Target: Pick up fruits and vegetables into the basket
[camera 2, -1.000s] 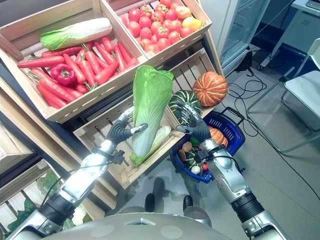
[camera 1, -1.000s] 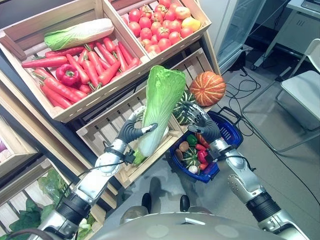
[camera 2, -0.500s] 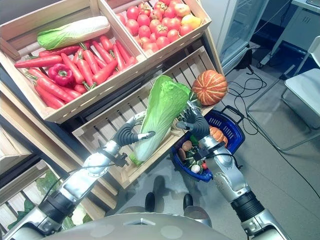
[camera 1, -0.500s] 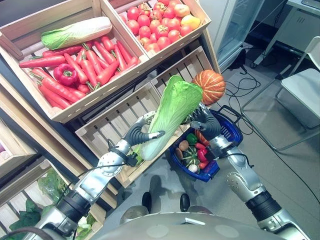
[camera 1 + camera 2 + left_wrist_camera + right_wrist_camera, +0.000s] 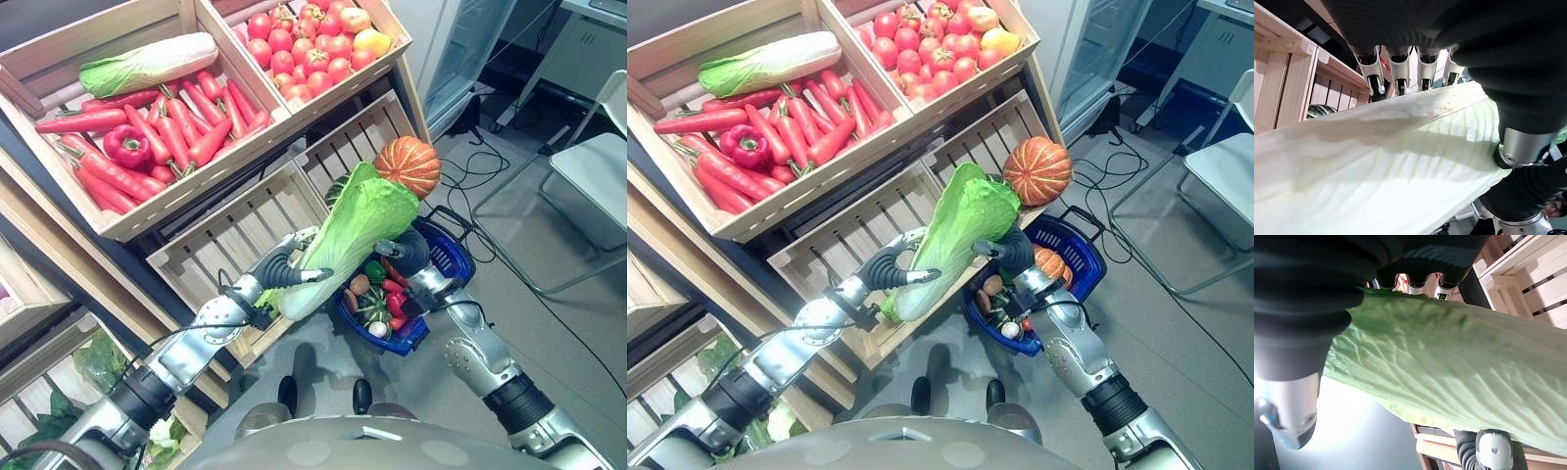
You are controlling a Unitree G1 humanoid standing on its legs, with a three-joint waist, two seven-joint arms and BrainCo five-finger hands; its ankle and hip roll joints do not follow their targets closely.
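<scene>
A long napa cabbage [image 5: 348,235], white at the stem and green at the leafy top, hangs tilted in the air in front of the lower crate. My left hand [image 5: 277,271] is curled round its white stem end; the fingers [image 5: 1396,73] lie over the stem and the thumb [image 5: 1520,147] presses from the other side. My right hand [image 5: 411,253] rests open against the leafy top [image 5: 1449,362], just above the blue basket [image 5: 453,253] on the floor. The basket holds a small striped squash [image 5: 374,305] and several other vegetables.
Slanted wooden crates hold carrots and red peppers [image 5: 157,137], another cabbage [image 5: 147,64] and tomatoes [image 5: 309,49]. An orange pumpkin [image 5: 407,166] sits at the lower crate's right end, a green squash [image 5: 336,189] beside it. A white chair [image 5: 598,166] stands at the right.
The cabbage has swung from nearly upright to leaning right, its leafy top now lower and over the basket. Both hands moved with it; the right hand is still open against the leaves.
</scene>
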